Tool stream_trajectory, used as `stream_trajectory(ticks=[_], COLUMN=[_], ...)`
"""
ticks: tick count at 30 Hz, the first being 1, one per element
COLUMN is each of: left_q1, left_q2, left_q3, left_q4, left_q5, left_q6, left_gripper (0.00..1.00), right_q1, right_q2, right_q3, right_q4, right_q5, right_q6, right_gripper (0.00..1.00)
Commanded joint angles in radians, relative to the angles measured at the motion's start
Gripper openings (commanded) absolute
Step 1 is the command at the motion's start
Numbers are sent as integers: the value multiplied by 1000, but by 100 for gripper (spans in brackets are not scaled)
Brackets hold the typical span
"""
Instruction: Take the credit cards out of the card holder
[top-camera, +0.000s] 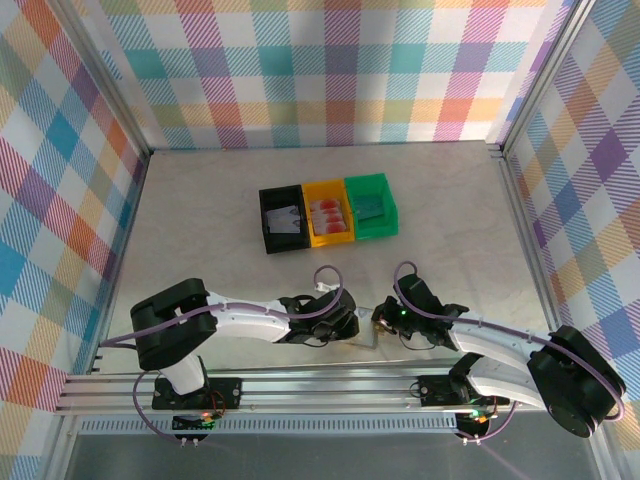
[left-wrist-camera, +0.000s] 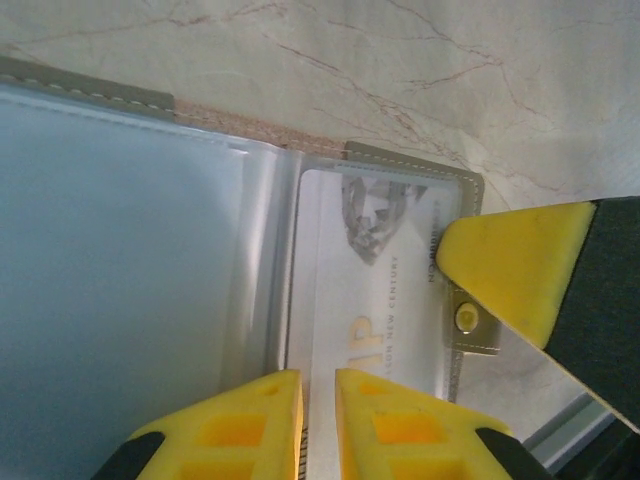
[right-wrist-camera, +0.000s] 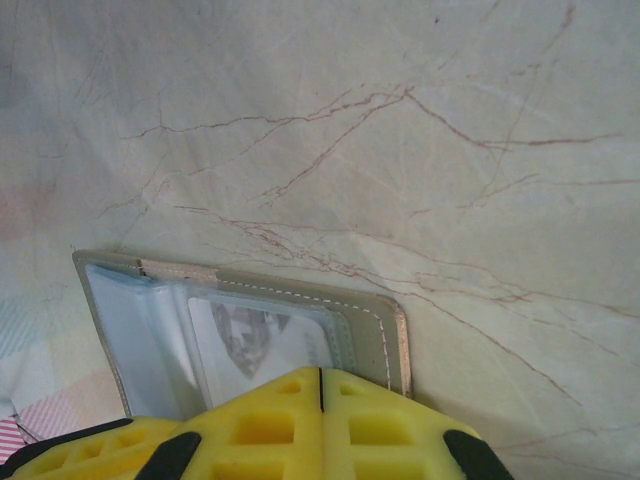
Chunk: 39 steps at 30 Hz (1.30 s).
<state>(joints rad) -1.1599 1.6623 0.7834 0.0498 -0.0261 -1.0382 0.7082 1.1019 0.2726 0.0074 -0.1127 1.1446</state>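
Low, left gripper (left-wrist-camera: 318, 378) and right gripper (right-wrist-camera: 320, 374) meet at card holder (right-wrist-camera: 372, 318)

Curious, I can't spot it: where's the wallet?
The wallet, in both wrist views, lies open on the table beneath the left gripper and right gripper, on the near side of the bins.
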Motion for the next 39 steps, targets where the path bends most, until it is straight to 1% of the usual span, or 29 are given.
stream_trajectory(ticks=[1, 7, 13, 17, 22, 35, 39], left_q1=[5, -3, -6, -7, -9, -9, -12], left_q2=[-41, -15, -6, 1, 21, 6, 23], left_q3=[23, 36, 36, 37, 36, 50, 65], left_q4=[-95, -100, -65, -14, -4, -119, -138], left_q5=[-55, -51, -42, -11, 8, -31, -14], left_q6=[52, 57, 31, 16, 9, 65, 83], left_gripper=[18, 18, 18, 19, 20, 21, 22], right_q1=[6, 7, 7, 7, 7, 6, 7], right_q2=[10, 10, 12, 13, 7, 4, 3], right_q3=[-47, -45, -48, -48, -50, -54, -56], right_q4=[-118, -115, -107, -103, -104, -102, -104], right_q5=[20, 19, 18, 13, 15, 16, 18], right_q6=[-5, -4, -2, -2, -3, -5, -5], right_gripper=[0, 0, 0, 0, 0, 0, 0])
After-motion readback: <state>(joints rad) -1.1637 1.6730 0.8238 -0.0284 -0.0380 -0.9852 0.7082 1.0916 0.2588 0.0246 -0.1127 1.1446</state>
